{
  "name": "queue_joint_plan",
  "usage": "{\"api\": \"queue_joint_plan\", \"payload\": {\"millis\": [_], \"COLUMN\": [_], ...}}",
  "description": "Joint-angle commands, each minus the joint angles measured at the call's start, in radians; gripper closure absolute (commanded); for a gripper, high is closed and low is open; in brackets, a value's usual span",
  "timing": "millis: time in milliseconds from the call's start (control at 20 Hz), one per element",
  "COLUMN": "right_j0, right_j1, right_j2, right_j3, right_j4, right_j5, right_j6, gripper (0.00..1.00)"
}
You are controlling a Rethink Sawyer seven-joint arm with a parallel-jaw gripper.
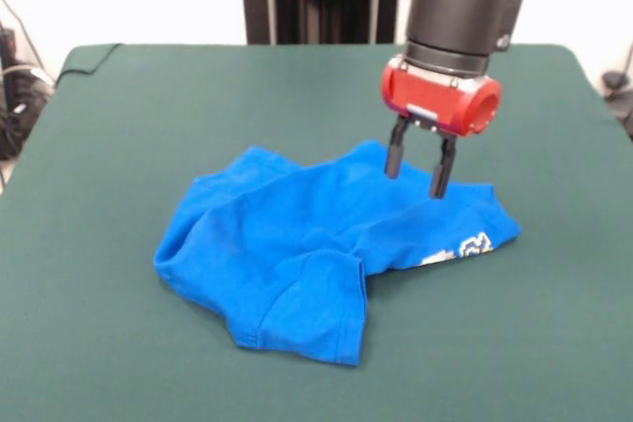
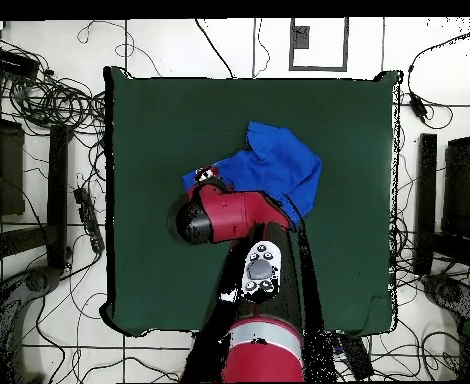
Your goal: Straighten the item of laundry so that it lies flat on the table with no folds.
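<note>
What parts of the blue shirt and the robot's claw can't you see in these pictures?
- Front view: the blue shirt is crumpled, so its folds hide most of the white print; only a bit shows at one edge.
- Front view: whether the open gripper touches the cloth cannot be told.
- Overhead view: the red arm covers the gripper and part of the shirt.
- Both views: the shirt's underside against the table is hidden.

Robotics lab, red and black robot arm (image 2: 241,215) over a green cloth-covered surface (image 2: 149,150), tangled cables (image 2: 49,100) across a pale tiled floor (image 2: 159,45), dark equipment racks (image 2: 4,170) alongside

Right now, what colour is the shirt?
Bright blue T-shirt, with a bit of white print; the front view shows it best.
</note>
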Motion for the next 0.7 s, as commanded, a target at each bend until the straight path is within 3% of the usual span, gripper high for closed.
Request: {"api": "queue_joint_plan", "payload": {"millis": [50, 250, 700], "right_j0": [0.091, 0.107, 0.103], "right_j1": [0.079, 0.043, 0.064], "right_j2": [-0.015, -0.075, -0.188], "right_j3": [0.093, 0.108, 0.180], "right_j4": [0.075, 0.070, 0.009], "right_j5": [0.135, 0.175, 0.011], "right_j6": [0.151, 0.120, 0.113], "gripper": [0.00, 0.00, 0.00]}}
